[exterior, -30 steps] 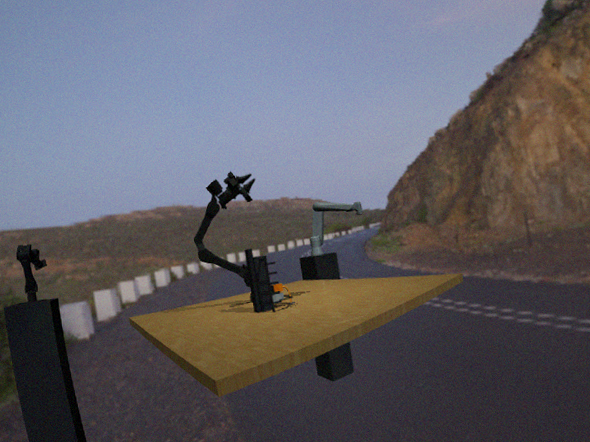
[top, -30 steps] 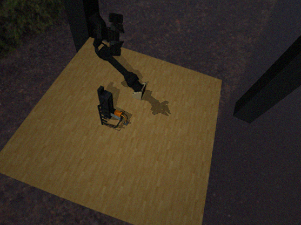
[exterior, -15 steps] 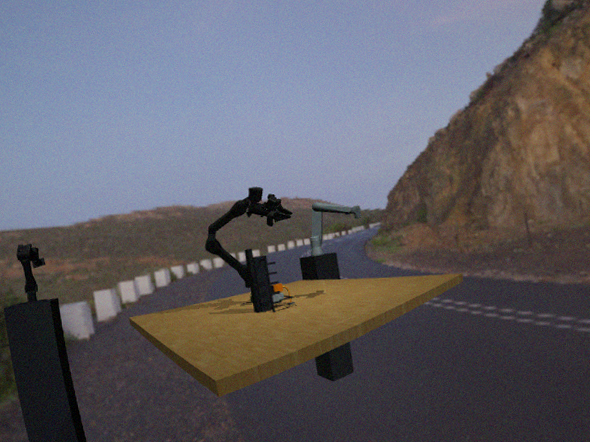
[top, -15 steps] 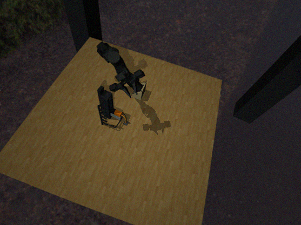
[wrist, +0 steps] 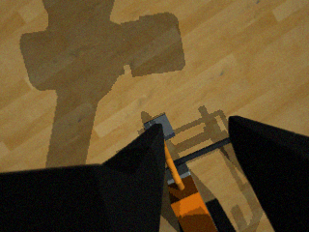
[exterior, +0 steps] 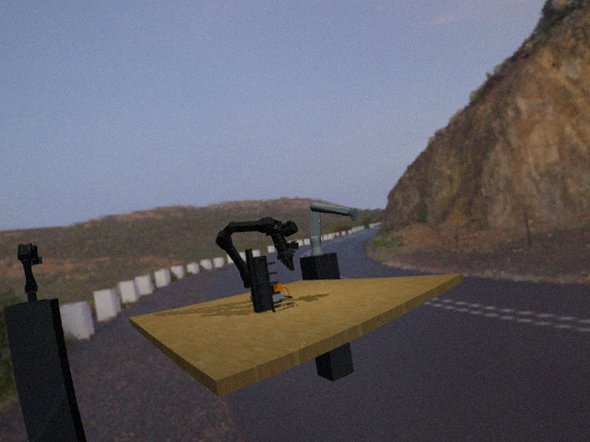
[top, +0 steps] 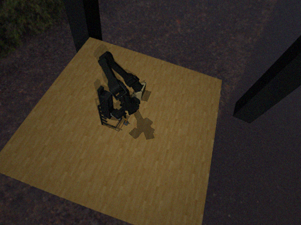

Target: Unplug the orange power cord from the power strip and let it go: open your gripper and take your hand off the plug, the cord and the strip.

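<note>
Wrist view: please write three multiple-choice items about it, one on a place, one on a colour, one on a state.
1. Where is the gripper?
A. lying on the table
B. over the plug
C. pointing at the sky

2. What colour is the plug?
A. green
B. white
C. orange

3. What state is the gripper in?
A. open, holding nothing
B. shut on the plug
C. fully shut, fingers touching

Answers:
1 B: the plug shows below, between the fingers.
2 C: its body is orange.
3 A: the fingers stand apart, above the plug.

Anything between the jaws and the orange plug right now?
Nothing visible. In the wrist view the gripper hangs above the orange plug, jaws parted and holding nothing, with only the thin orange cord and a dark bar in the gap.
</note>
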`<state>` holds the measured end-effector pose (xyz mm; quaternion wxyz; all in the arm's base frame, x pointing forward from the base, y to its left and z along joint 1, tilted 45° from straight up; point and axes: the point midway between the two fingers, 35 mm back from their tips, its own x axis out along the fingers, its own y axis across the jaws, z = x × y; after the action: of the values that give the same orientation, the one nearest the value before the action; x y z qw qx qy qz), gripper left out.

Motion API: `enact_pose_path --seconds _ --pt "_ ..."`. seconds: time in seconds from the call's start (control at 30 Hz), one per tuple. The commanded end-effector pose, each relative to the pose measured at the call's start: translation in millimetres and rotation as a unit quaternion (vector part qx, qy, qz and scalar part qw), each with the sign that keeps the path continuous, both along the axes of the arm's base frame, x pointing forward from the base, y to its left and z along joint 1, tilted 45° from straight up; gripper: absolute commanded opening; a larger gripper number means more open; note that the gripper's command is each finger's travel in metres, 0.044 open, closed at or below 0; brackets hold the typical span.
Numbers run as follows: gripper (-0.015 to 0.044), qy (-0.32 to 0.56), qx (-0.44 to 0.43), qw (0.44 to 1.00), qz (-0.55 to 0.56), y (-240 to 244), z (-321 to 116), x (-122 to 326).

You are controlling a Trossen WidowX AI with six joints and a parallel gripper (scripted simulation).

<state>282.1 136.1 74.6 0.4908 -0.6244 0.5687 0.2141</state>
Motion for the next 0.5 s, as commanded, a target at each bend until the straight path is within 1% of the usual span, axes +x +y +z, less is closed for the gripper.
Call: enact_pose_path --seconds 0.0,0.07,0.47 --pt "0.0160 0.121 -0.116 0.985 0.049 -48.2 -19.0 -12.4" --pt "0.0160 0.146 -0.135 0.978 0.058 -56.6 -21.5 -15.1" --pt "0.0160 0.146 -0.135 0.978 0.058 -57.8 -20.3 -14.7"
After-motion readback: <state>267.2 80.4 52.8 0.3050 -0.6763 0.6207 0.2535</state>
